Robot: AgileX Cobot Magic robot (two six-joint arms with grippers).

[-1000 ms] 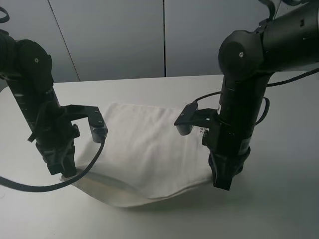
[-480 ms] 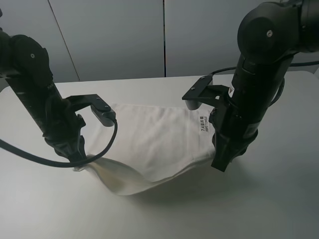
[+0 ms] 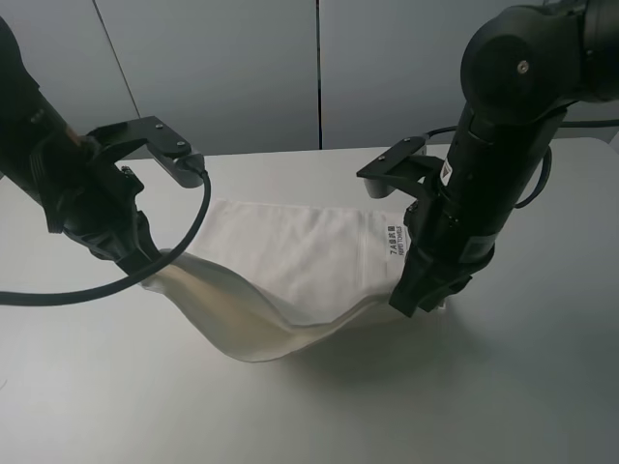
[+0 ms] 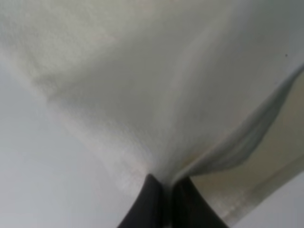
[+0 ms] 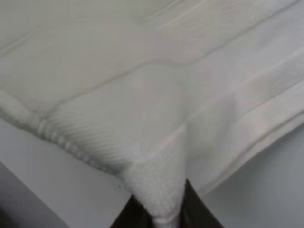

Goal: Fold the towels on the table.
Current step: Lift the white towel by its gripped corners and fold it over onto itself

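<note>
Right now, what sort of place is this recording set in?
Probably a robotics lab, not a home: a large white table, plain grey wall panels behind, and the left gripper and right gripper holding one towel.

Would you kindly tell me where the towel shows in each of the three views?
Exterior high: towel mid-picture, near edge raised between left hand and right hand.
Left wrist: towel fills most, pinched by left hand.
Right wrist: towel fills most, corner pinched by right hand.
Shared landmark: the table.
</note>
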